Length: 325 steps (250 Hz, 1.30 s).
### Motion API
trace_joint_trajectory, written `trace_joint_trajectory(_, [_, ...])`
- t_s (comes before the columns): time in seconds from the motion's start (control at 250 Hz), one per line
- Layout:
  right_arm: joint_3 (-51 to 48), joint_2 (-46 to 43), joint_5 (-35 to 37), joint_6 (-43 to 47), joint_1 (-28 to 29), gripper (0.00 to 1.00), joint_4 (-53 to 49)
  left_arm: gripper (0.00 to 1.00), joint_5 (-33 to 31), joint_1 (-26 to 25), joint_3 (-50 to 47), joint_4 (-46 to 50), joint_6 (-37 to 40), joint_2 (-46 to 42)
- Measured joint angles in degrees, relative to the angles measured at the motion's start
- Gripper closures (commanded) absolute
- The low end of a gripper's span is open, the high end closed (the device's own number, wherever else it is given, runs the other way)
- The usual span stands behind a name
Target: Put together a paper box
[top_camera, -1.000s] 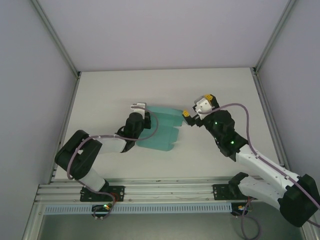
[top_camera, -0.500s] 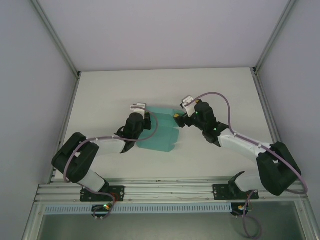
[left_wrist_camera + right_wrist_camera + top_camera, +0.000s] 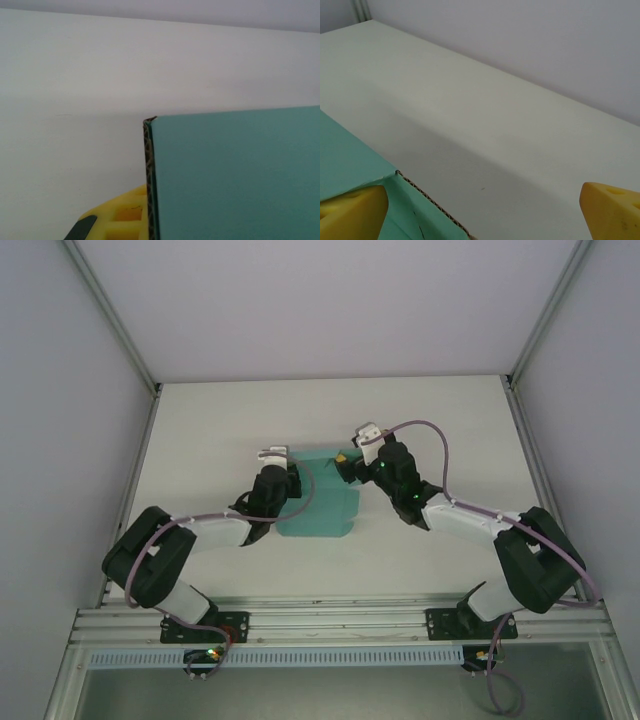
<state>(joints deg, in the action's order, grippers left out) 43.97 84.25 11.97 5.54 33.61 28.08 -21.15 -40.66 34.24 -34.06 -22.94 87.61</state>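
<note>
Box (image 3: 318, 510) with right tool (image 3: 348, 462) closer.

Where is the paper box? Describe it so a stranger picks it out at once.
Start from the white table, then go to its middle, between the left gripper and the right gripper. The paper box is the thin teal-green card there. Nothing else on the pale surface is teal.

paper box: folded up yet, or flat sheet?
Partly folded, not yet closed: paper box has walls standing up, left gripper pinching its edge.
</note>
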Motion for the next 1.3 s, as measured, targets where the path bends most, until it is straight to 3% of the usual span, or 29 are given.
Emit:
trace_joint_trajectory(0.439, [-8.26, -14.88, 5.7, -5.25, 0.0, 0.0, -14.4, 1.0, -2.43, -2.1, 1.53, 8.07, 0.26, -9.31])
trace_joint_trajectory(0.886, [-10.32, -15.74, 5.97, -9.07, -2.99, 0.0, -19.67, 1.0, -2.43, -2.1, 1.53, 10.58, 0.68, -9.73])
trace_joint_trajectory(1.038, [-10.32, -15.06, 3.37, -9.49, -3.23, 0.0, -17.05, 1.0, -0.92, -2.1, 1.53, 10.56, 0.68, -9.79])
trace_joint_trajectory(1.298, [-7.61, -10.99, -7.23, -10.45, -3.23, 0.0, -8.94, 1.0, 0.0, -2.03, 1.53, 10.69, 0.57, -9.9])
